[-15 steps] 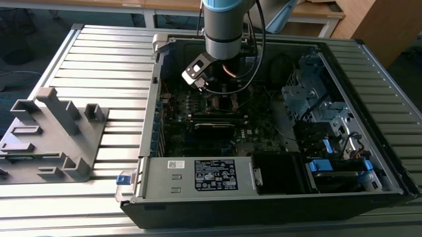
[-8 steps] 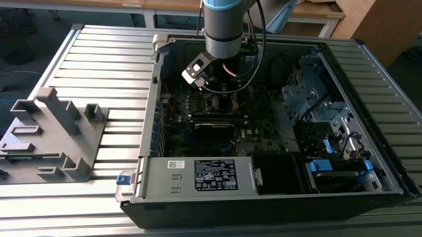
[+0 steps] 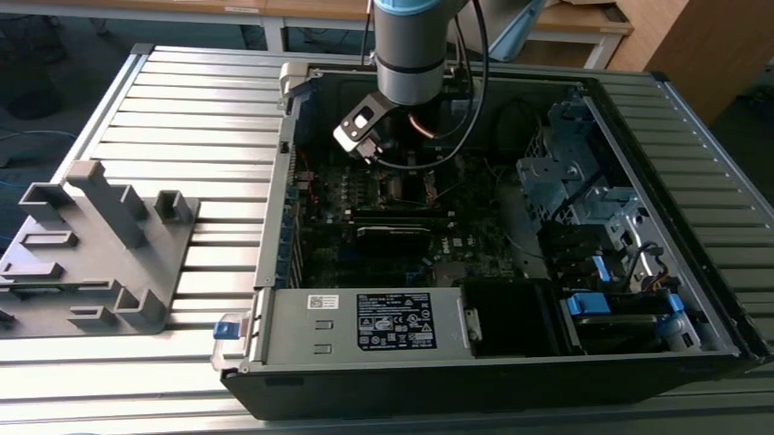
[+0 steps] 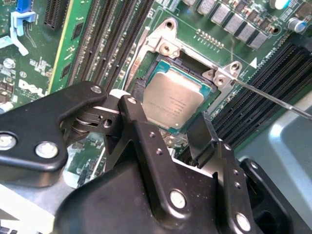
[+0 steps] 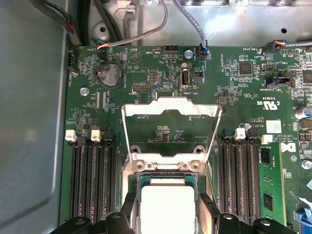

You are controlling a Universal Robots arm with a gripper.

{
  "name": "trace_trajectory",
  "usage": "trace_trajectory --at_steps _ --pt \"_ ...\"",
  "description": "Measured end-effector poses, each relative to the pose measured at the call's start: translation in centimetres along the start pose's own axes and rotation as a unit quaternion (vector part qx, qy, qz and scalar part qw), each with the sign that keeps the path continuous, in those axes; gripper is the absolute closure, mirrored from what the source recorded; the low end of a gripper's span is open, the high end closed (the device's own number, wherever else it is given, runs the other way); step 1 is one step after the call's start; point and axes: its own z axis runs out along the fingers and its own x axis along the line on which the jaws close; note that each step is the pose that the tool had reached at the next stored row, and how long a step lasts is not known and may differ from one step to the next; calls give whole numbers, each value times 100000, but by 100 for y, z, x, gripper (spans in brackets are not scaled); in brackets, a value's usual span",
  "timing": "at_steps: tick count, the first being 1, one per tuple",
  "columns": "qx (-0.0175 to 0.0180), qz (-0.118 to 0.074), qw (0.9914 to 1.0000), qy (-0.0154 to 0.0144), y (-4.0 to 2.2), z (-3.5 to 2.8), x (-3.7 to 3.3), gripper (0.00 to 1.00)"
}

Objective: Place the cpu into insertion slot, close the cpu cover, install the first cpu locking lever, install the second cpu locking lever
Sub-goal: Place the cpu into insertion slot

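The chip (image 5: 168, 207) is seen lying flat in its socket on the green board (image 5: 234, 97). The fingers (image 5: 129, 214) are held spread, one at each of two opposite sides of it, with a thin strip of socket edge visible between each finger and the chip. The cover (image 5: 170, 105) is swung up and open on its hinge at the socket edge across from the fingers, so the space over the chip is left free. Rows of black memory slots (image 5: 92, 180) are set close along both flanks of the socket, leaving little room sideways. In the second wrist view a thin lever (image 4: 273, 100) is seen angled away from a socket corner, out over the slots. In the exterior view the arm (image 3: 411, 54) is lowered into the open case (image 3: 272, 227), which is laid on the slatted counter (image 3: 181, 100); a grey stand (image 3: 97, 245) is set well apart at the exterior view's left. One edge of the chip is cut off in the first wrist view, and in the exterior view the socket is too dark to make out.
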Motion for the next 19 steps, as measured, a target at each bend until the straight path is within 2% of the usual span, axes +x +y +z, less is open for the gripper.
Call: trace_trajectory --at_steps 18,19 --pt "-8 1 100000 12 4 -37 1 39" --pt "-1 0 100000 0 9 -84 1 39"
